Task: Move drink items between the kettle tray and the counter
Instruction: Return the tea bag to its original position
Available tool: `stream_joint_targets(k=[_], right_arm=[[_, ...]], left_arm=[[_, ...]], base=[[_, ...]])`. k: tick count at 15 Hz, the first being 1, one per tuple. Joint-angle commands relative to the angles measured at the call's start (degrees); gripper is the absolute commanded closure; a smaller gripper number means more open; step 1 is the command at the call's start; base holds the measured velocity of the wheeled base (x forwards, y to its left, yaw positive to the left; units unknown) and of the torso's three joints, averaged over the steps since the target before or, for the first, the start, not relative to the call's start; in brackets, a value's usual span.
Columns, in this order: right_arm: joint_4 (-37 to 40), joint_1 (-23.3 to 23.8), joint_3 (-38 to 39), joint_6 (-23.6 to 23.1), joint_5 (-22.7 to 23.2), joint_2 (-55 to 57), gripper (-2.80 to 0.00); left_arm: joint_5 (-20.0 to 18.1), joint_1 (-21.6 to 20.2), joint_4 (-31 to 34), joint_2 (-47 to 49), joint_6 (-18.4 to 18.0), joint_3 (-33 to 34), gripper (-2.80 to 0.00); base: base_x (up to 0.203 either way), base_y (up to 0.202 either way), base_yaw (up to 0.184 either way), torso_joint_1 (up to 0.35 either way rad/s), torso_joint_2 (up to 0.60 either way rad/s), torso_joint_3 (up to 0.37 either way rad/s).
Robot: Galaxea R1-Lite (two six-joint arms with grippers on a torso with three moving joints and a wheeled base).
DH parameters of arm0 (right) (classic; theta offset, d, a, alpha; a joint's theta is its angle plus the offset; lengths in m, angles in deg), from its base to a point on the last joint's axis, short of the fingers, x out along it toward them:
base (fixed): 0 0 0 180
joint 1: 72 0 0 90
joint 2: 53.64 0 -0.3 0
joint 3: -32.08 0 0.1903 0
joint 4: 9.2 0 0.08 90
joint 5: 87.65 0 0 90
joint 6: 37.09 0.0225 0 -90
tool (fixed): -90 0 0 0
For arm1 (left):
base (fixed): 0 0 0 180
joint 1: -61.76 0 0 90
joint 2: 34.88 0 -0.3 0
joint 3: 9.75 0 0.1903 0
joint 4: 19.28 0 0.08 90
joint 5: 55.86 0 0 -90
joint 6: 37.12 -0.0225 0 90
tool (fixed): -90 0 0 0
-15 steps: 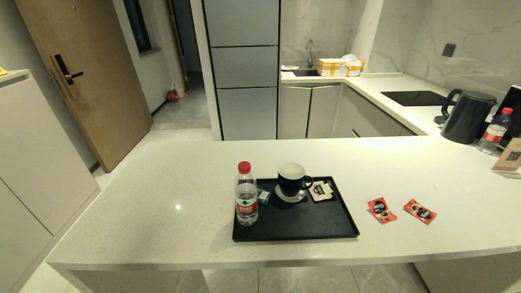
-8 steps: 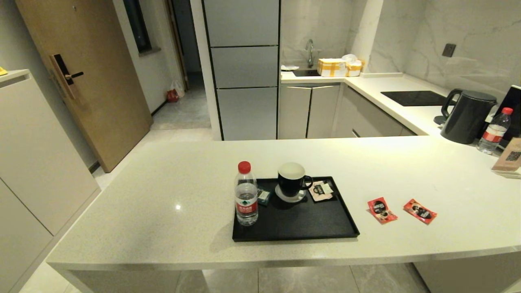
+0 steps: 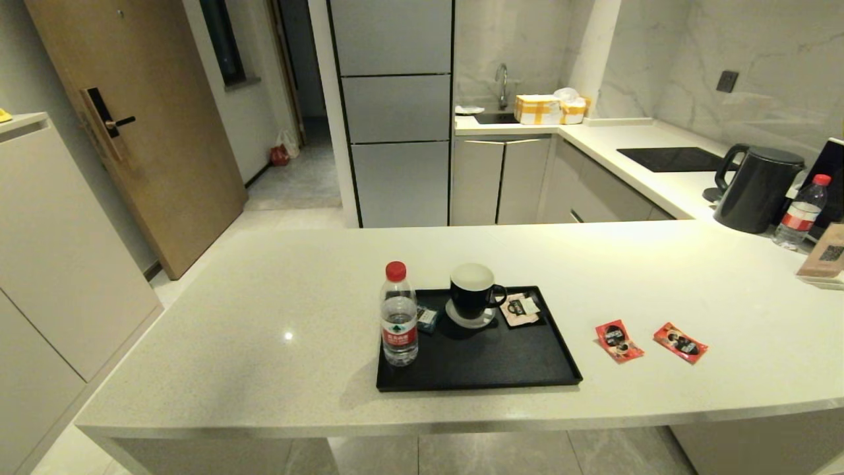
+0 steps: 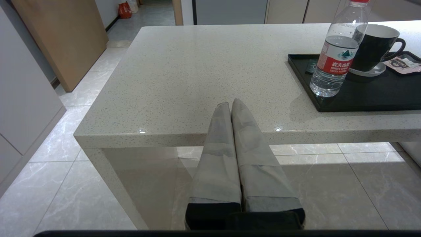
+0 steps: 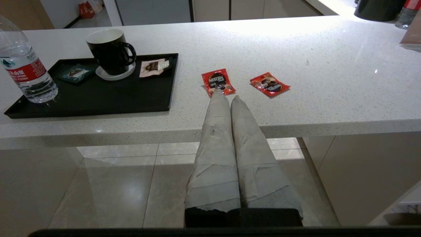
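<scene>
Right wrist view shows the right end effector (image 5: 224, 95) pressed shut and empty, short of the cream-white speckled stone worktop (image 5: 329, 82). Just beyond its tips lies the nearer flat red foil sachet (image 5: 217, 82), the second red sachet (image 5: 269, 84) beside that, both on bare stone. Off to one side sits the flat black rimmed tray (image 5: 98, 98). No pick has begun; next, I judge, the fingers must spread and descend on the nearer sachet. The left end effector (image 4: 231, 105), likewise closed, hangs before the worktop edge.
</scene>
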Motion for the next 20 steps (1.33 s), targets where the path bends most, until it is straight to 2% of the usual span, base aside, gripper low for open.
stream_joint_targets(k=[1,20], right_arm=[[-0.04,0.01,0.0,-0.04,0.02,0.0,0.0],[-0.04,0.01,0.0,-0.04,0.02,0.0,0.0]], left_arm=[[0.0,-0.01,-0.02,-0.02,0.0,0.0,0.0],[0.0,-0.01,-0.02,-0.02,0.0,0.0,0.0]], base=[[0.0,0.0,0.0,0.0,0.0,0.0],[0.0,0.0,0.0,0.0,0.0,0.0]])
